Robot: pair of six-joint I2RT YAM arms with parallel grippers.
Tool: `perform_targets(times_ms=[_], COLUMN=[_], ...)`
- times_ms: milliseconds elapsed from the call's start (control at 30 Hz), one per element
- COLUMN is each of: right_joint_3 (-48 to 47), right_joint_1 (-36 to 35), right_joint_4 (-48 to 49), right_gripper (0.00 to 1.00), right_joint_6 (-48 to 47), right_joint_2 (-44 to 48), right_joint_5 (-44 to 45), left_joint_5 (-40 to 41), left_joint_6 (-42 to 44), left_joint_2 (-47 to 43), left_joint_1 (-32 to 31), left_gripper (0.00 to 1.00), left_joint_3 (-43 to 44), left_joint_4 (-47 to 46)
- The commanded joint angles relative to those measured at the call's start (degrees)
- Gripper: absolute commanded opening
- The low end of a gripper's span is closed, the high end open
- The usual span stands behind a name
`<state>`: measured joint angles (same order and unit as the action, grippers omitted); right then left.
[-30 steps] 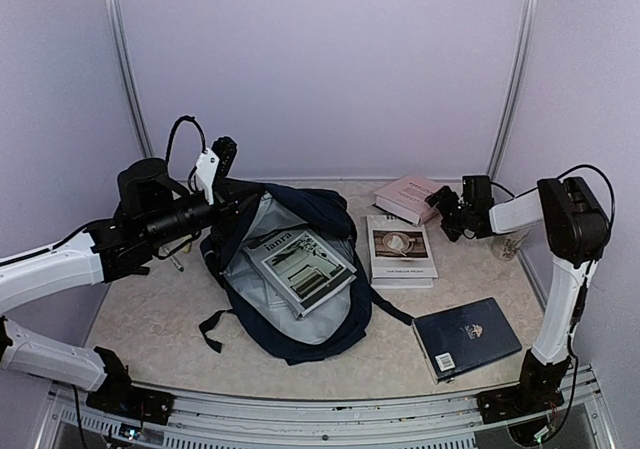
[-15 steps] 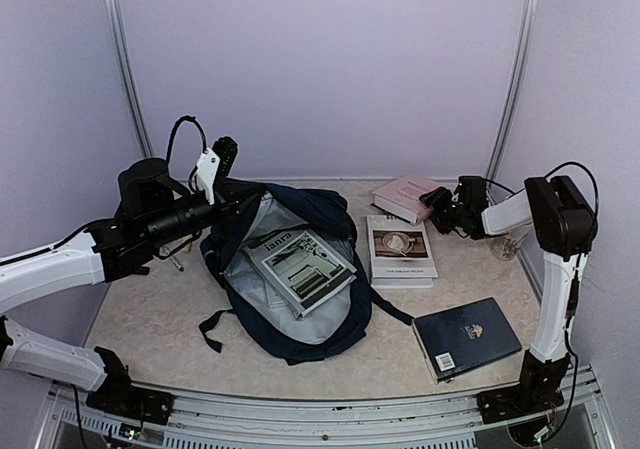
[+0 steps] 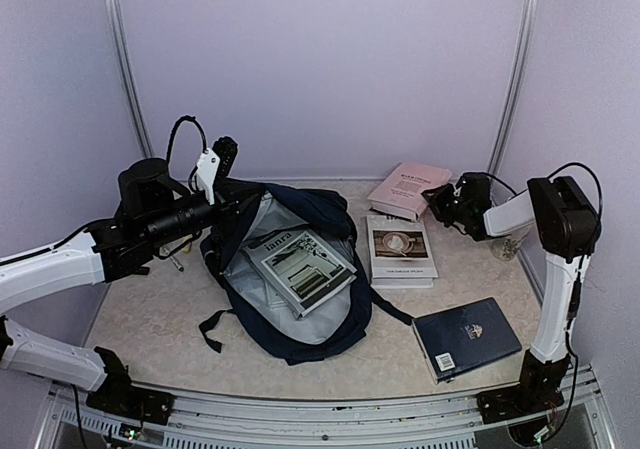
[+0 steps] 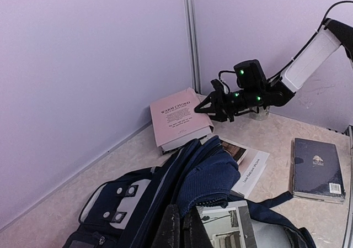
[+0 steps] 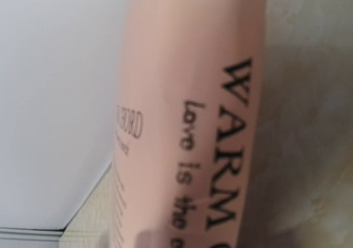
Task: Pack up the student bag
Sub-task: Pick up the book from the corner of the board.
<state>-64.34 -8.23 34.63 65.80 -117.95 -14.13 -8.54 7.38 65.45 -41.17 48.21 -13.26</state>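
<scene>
Arms of mine both reach far out over the table [image 3: 150, 319]. My left arm [image 3: 60, 264] lies long and low, coming in from the left side. My left gripper [image 4: 179, 229] is pinched tight on the top rim of the student bag [image 3: 300, 337].

The bag lies open in the middle of the table. It is soft dark blue cloth outside and light grey cloth inside, and its black straps [image 3: 212, 331] flop out at the near left. A flat magazine [image 3: 300, 266] with grey pictures lies in its mouth.

My right arm [image 3: 562, 269] stands tall at the right edge, bends at the top and points left. My right gripper [image 3: 437, 201] is clamped on the right edge of a pink book [image 3: 408, 186], which is tilted up near the back wall. My right wrist camera sees its smooth pink cover very close, with black letters saying WARM.

A white book [image 3: 400, 249] with a cup picture lies flat just right of the bag. A dark blue hard book [image 3: 468, 337] lies flat at the near right.
</scene>
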Motion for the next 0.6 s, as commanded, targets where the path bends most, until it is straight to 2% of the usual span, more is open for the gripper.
perform_targets(times_ms=[0, 233, 367, 567], right_joint_3=[1.4, 4.7, 4.2, 4.7], right_joint_1=[-0.3, -0.7, -1.4, -1.5], right_joint_4=[-0.2, -3.9, -14.3, -29.6], right_gripper=[0.22, 0.16, 0.14, 0.13], right_joint_6=[-4.8, -10.7, -18.0, -26.5], right_joint_2=[5.9, 17.7, 25.2, 37.3], right_joint_5=[-0.3, -0.8, -1.0, -7.1], left_joint_5=[1.4, 2.6, 4.1, 6.2], left_joint_6=[0.6, 0.5, 0.4, 0.0], left_joint_2=[-0.7, -0.6, -0.8, -0.7], left_joint_1=[0.3, 0.3, 0.3, 0.4], left_gripper=[0.0, 0.0, 0.0, 0.0], left_joint_3=[2.3, 2.5, 2.5, 2.5], left_joint_4=[-4.0, -3.7, -3.6, -3.6])
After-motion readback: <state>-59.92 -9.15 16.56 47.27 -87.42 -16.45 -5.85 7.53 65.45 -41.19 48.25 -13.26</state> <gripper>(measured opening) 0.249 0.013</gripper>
